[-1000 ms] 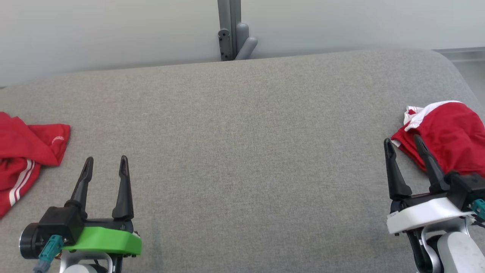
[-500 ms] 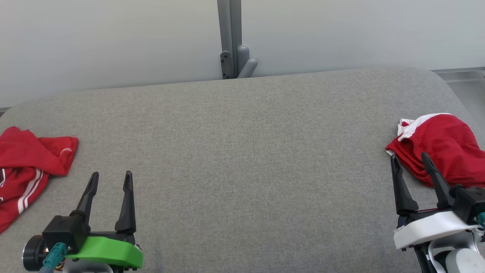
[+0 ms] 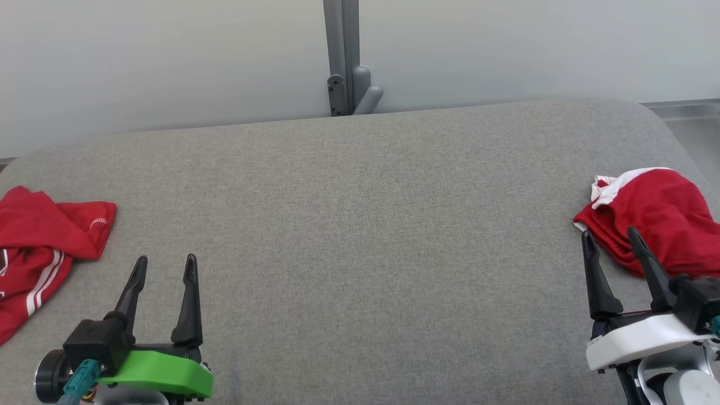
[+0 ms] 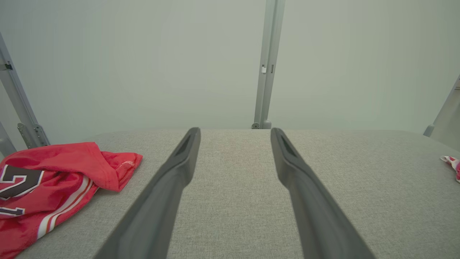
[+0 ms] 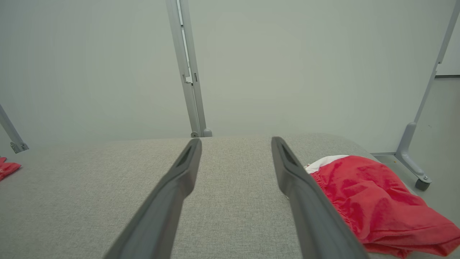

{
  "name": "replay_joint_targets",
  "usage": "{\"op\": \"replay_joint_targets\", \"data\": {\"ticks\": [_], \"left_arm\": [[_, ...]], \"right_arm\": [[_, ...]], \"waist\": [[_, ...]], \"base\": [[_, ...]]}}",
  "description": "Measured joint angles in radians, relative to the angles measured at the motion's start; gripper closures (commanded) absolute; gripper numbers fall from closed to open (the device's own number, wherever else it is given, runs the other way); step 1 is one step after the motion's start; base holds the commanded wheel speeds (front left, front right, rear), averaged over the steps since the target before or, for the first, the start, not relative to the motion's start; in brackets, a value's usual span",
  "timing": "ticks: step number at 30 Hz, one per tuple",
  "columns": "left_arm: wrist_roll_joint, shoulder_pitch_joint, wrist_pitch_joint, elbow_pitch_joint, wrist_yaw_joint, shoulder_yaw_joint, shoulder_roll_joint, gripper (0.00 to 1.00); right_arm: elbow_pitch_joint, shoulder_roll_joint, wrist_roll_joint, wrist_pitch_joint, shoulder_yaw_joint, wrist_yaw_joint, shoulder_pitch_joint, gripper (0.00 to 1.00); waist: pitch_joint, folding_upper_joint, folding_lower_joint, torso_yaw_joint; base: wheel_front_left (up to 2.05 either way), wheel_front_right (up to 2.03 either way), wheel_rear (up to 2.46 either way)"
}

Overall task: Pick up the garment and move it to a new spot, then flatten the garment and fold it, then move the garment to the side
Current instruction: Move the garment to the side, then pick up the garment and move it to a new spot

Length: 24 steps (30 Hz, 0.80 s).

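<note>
Grey fabric covers the table (image 3: 360,225) in the head view, with a pale wall and a grey post (image 3: 342,56) behind it. My left hand (image 3: 166,260) hovers near me, fingers apart and empty. The red jersey (image 3: 34,253) lies crumpled to its left, its long axis running from its far right corner toward me. My right hand (image 3: 610,233), also spread and empty, is just beside the red garment (image 3: 664,214), whose white-trimmed end points far-left. In the left wrist view, the jersey's number faces up. In the right wrist view, the garment lies beside my right finger; I cannot tell whether they touch.
</note>
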Motion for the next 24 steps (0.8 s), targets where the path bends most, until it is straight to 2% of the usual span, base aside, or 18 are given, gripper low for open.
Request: {"op": "replay_joint_targets", "data": {"ticks": [24], "left_arm": [[-0.009,-0.005,-0.013,0.007,0.011,-0.01,0.003,0.0]], "right_arm": [[-0.012,-0.001,0.0,0.007,-0.014,0.0,0.01,0.0]], "waist": [[0.004,0.0,0.0,0.012]], "base": [[0.0,0.0,0.0]]}}
